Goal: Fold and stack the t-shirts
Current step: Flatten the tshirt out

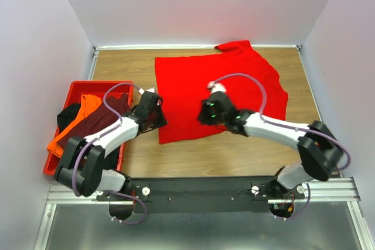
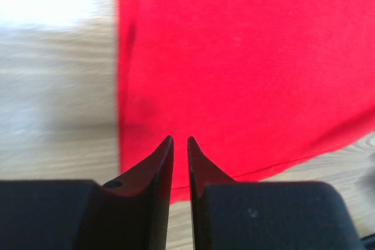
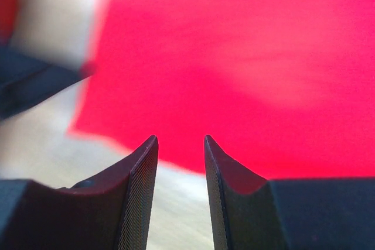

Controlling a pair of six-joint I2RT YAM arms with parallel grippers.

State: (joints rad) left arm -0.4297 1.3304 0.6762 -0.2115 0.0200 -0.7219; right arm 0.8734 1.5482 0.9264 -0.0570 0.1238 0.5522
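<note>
A bright red t-shirt (image 1: 222, 86) lies spread flat on the wooden table, with a sleeve at the far edge. My left gripper (image 1: 160, 115) hovers at the shirt's near left corner. In the left wrist view its jaws (image 2: 180, 139) stand only a narrow slit apart, empty, above the red cloth's (image 2: 246, 57) hem. My right gripper (image 1: 203, 115) is over the shirt's near edge, open with nothing between its fingers (image 3: 181, 137); the red cloth (image 3: 246, 57) fills the view beyond. Orange (image 1: 88, 106), dark maroon (image 1: 108, 112) and black (image 1: 67, 115) t-shirts lie crumpled in the crate.
A red plastic crate (image 1: 79, 86) stands at the table's left edge beside my left arm. Bare wood (image 1: 193, 156) shows between the shirt and the arm bases. White walls close in the table on three sides. A dark blurred shape (image 3: 29, 80) shows left in the right wrist view.
</note>
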